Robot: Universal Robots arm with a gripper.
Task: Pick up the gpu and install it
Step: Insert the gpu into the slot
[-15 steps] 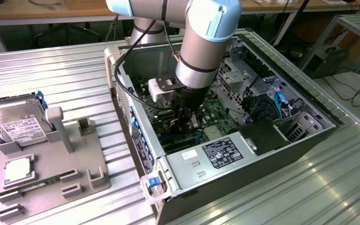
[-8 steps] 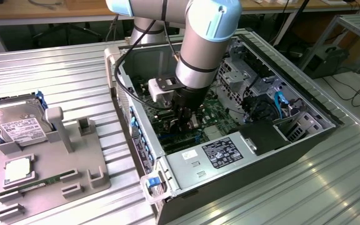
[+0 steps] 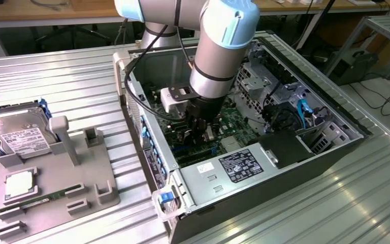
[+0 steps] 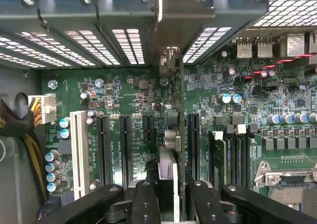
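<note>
- clearly, the pick-up part of the task looks done: the gripper (image 3: 204, 133) is down inside the open computer case (image 3: 330, 109), and in the wrist view the gpu (image 4: 171, 135) stands edge-on between its fingers (image 4: 144, 199).
- the jaws are clamped on the gpu, one finger on each face of the thin card.
- the gpu's silvery bracket end (image 4: 171, 60) reaches toward the rear wall of the case, by the slot openings (image 4: 126, 45) there.
- the card hangs over the motherboard (image 4: 124, 100), between the black expansion slots (image 4: 104, 149) on one side and the memory slots (image 4: 233, 154) on the other.
- whether the card's lower edge is already in a slot, or just above it, i cannot tell; the card hides its own foot.
- judging from this, the install is under way but not finished, since the gripper has not let go.
- on the grey parts holder (image 3: 66, 193), near the exterior view's left edge of the metal tabletop (image 3: 59, 86), the hard drive (image 3: 15, 134) and the green memory stick (image 3: 42, 199) lie untouched.
</note>
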